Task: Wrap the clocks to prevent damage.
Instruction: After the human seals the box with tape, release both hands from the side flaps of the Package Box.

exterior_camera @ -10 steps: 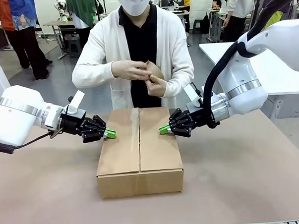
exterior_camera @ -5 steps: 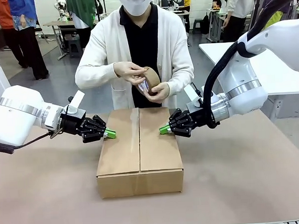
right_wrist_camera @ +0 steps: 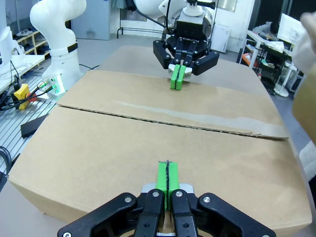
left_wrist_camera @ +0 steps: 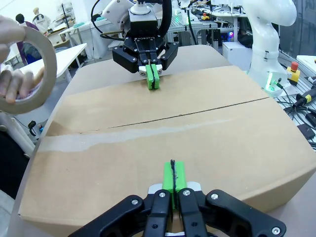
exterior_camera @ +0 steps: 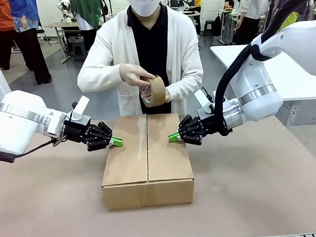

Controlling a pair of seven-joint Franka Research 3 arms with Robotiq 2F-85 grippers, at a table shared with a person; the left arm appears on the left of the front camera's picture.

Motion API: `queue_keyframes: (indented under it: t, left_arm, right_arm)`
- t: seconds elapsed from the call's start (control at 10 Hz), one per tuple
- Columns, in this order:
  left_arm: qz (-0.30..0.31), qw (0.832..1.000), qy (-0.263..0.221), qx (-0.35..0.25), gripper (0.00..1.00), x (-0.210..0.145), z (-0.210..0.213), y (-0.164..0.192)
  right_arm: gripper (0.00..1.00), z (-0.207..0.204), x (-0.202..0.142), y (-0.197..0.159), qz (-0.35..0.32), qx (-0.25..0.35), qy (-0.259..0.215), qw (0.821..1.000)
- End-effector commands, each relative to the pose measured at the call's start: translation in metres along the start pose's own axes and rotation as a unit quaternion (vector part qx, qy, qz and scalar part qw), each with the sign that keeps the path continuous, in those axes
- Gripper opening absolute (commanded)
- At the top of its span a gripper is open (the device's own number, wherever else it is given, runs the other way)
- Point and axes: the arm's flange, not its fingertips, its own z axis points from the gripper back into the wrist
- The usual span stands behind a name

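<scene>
While left gripper (exterior_camera: 117, 142) and right gripper (exterior_camera: 173, 137) sit clenched, empty, at opposite top edges of box (exterior_camera: 147, 166) mid-table, seam (exterior_camera: 147, 150) runs lengthwise toward person (exterior_camera: 154, 40), who holds tape roll (exterior_camera: 156, 91) up past far end, farther from box than either gripper.

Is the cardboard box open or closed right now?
Closed. Both top flaps of the cardboard box lie flat and meet along the centre seam, with the shut left gripper and right gripper at its two sides.
</scene>
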Motion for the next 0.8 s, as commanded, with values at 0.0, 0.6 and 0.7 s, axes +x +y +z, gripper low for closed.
queue_keyframes:
  t: [0.0,0.6,0.7]
  left_arm:
    - [-0.002,1.0,0.007,0.004,0.01,-0.0027,-0.0002,-0.0001]
    - [-0.002,1.0,0.007,0.004,0.01,-0.0027,-0.0002,-0.0001]
    - [-0.002,1.0,0.007,0.004,0.01,-0.0027,-0.0002,-0.0001]
  right_arm:
    - [0.01,-0.0015,-0.0034,0.0004,-0.002,-0.002,0.006,1.0]
    - [0.01,-0.0015,-0.0034,0.0004,-0.002,-0.002,0.006,1.0]
    - [0.01,-0.0015,-0.0034,0.0004,-0.002,-0.002,0.006,1.0]
